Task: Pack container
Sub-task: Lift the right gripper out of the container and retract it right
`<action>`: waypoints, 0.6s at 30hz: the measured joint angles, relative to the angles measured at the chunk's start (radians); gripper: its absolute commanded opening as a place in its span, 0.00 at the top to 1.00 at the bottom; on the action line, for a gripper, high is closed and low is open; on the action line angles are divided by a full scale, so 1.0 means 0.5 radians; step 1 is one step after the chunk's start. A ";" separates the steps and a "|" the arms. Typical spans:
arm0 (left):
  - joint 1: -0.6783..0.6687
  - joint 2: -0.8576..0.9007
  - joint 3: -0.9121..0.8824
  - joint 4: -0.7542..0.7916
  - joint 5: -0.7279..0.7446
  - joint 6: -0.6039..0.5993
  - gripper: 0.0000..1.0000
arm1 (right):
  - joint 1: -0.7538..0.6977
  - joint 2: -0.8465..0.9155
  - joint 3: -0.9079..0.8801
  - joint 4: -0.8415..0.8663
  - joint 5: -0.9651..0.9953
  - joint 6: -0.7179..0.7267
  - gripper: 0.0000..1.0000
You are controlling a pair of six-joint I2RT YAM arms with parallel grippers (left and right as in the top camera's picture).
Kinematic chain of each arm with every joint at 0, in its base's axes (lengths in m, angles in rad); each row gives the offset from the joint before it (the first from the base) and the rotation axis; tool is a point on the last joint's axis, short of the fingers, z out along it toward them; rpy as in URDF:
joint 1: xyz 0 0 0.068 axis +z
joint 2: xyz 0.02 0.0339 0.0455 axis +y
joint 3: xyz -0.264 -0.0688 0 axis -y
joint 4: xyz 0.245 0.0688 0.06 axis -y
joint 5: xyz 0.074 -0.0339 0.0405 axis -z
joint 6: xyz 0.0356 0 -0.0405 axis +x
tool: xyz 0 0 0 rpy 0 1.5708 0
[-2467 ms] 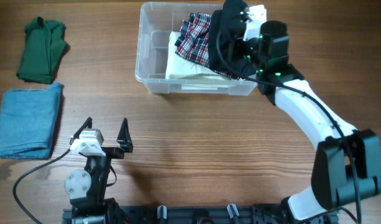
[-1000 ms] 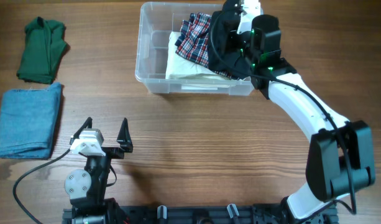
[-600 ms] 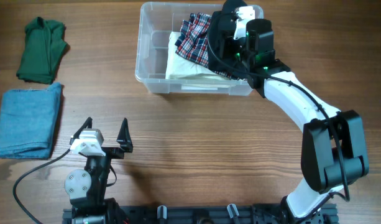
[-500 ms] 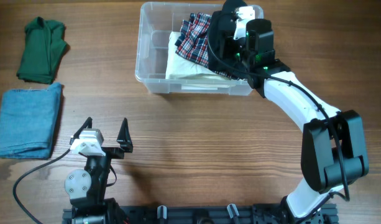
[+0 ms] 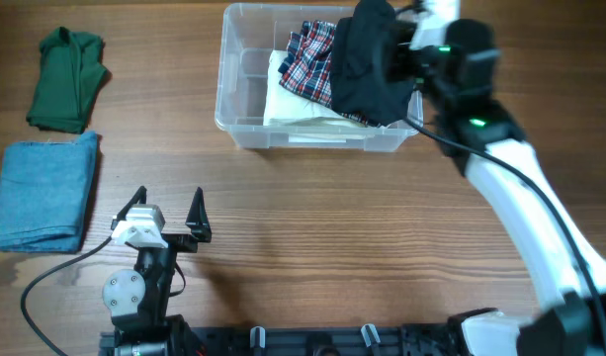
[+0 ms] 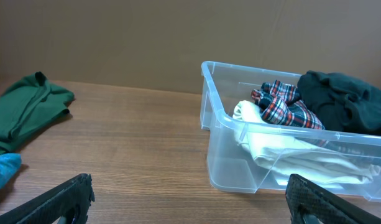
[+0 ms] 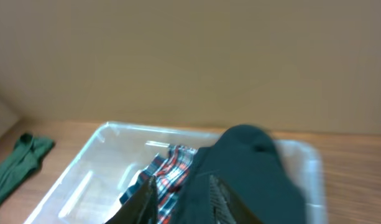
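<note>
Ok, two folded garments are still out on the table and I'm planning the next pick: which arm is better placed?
Left. The left gripper, open and empty, sits on the same side as the blue cloth and green garment; the right gripper is across the table, over the container.

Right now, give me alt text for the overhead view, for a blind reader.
A clear container holds a white cloth, plaid garment and black garment, with the right arm reaching over its right end. A green garment and blue cloth lie at far left; the left gripper sits open near the front.
</note>
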 measured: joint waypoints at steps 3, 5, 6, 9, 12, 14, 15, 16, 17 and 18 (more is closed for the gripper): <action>0.000 0.000 0.000 -0.001 0.000 0.000 0.00 | -0.157 -0.110 0.004 -0.207 0.008 0.038 0.24; 0.000 0.000 0.000 -0.001 0.000 0.000 0.00 | -0.251 -0.116 0.005 -0.329 0.014 0.098 0.10; 0.000 0.000 0.000 0.000 -0.001 0.000 0.00 | -0.299 -0.115 0.004 -0.391 0.015 0.127 0.04; 0.000 0.000 0.000 0.000 0.000 0.000 0.00 | -0.471 -0.109 0.002 -0.588 0.026 0.193 0.00; 0.000 0.000 0.000 -0.001 -0.001 0.000 0.00 | -0.584 -0.109 0.002 -0.684 0.040 0.224 0.00; 0.000 0.000 0.000 0.000 0.000 0.000 0.00 | -0.635 -0.109 0.002 -0.742 0.060 0.240 0.00; 0.000 0.000 0.000 0.000 0.000 0.000 0.00 | -0.684 -0.108 0.002 -0.788 0.085 0.256 0.00; 0.000 0.000 0.000 0.000 0.000 0.000 0.00 | -0.704 -0.108 0.002 -0.817 0.097 0.264 0.00; 0.000 0.000 0.000 0.000 0.000 0.000 0.00 | -0.727 -0.108 0.002 -0.853 0.113 0.271 0.00; 0.000 0.000 0.000 0.000 0.000 0.000 0.00 | -0.746 -0.106 0.002 -0.883 0.129 0.277 0.00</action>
